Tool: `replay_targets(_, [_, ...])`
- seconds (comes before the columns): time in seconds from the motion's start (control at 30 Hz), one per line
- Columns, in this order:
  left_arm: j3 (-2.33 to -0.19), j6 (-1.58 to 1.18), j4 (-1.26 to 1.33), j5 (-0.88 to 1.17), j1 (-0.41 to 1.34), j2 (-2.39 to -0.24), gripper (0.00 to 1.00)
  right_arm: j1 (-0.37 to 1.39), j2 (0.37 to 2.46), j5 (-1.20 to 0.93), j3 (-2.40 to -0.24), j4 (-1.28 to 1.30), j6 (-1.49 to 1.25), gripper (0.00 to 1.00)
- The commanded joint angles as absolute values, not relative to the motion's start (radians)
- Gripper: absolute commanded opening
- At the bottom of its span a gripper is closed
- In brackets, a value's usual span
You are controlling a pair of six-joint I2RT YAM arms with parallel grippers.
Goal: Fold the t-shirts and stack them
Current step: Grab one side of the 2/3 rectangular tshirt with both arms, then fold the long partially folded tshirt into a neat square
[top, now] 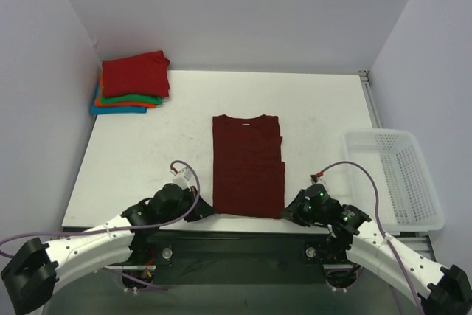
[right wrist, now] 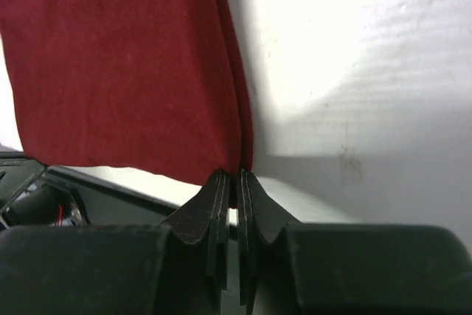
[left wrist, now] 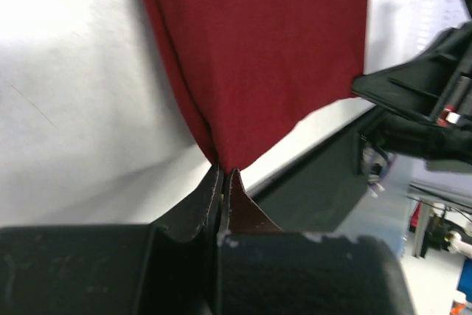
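The left gripper (left wrist: 223,175) is pinched shut on the corner of a dark maroon short-sleeved cloth t-shirt (left wrist: 265,57). In the left wrist view its two black fingers (left wrist: 199,208) meet at the tip of that corner, and the cloth fans out toward the top of the frame. The right gripper (right wrist: 237,175) is likewise clamped on the shirt's other near corner. In its own view the layered folded edge (right wrist: 240,108) runs straight down into the thin slit between the fingers (right wrist: 262,208).

In the overhead view the left gripper (top: 209,212) sits at the lower left corner of the maroon t-shirt (top: 248,167) and the right gripper (top: 287,214) at its lower right corner, both at the bottom edge of the white desk (top: 147,153). The shirt lies flat in the middle of the frame, folded into a tall narrow rectangle, collar toward the top, its hem at the desk's lower edge.

In the upper left of the frame, well apart from it, lies a stack of folded shirts: a bright red folded t-shirt (top: 135,74) on top, then a green one (top: 136,98), an orange one (top: 145,104) and a blue one (top: 110,109) at the bottom. A white mesh plastic basket (top: 383,135) stands at the right edge of the desk.
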State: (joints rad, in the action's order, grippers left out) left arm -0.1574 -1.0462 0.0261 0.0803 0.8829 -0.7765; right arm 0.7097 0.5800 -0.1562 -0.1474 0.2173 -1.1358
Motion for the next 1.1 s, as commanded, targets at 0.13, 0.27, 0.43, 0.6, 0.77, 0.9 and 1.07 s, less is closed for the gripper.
replay_targets(0.13, [-0.184, -1.154, -0.365, -0.067, 1.008, -0.422, 0.00, 0.808, 0.335, -0.107, -0.193, 0.531, -1.164, 0.00])
replay_targets(0.27, [-0.239, -1.152, -0.460, -0.103, 1.029, -0.348, 0.00, 0.862, 0.334, -0.048, -0.282, 0.581, -1.155, 0.00])
replay_targets(0.43, [-0.385, -1.106, -0.471, -0.136, 1.026, -0.458, 0.00, 0.865, 0.478, 0.063, -0.437, 0.598, -1.083, 0.00])
replay_targets(0.6, [-0.517, -1.039, -0.433, -0.146, 0.970, -0.653, 0.00, 0.859, 0.642, 0.149, -0.616, 0.601, -0.991, 0.00])
replay_targets(0.77, [-0.641, -0.971, -0.359, -0.016, 0.842, -0.794, 0.00, 0.807, 0.810, 0.183, -0.770, 0.597, -0.901, 0.00])
replay_targets(0.9, [-0.722, -0.934, -0.330, 0.049, 0.756, -0.912, 0.00, 0.726, 0.917, 0.126, -0.868, 0.571, -0.824, 0.00])
replay_targets(1.07, [-0.788, -0.913, -0.286, 0.089, 0.689, -1.002, 0.00, 0.643, 1.038, 0.057, -0.963, 0.538, -0.761, 0.00])
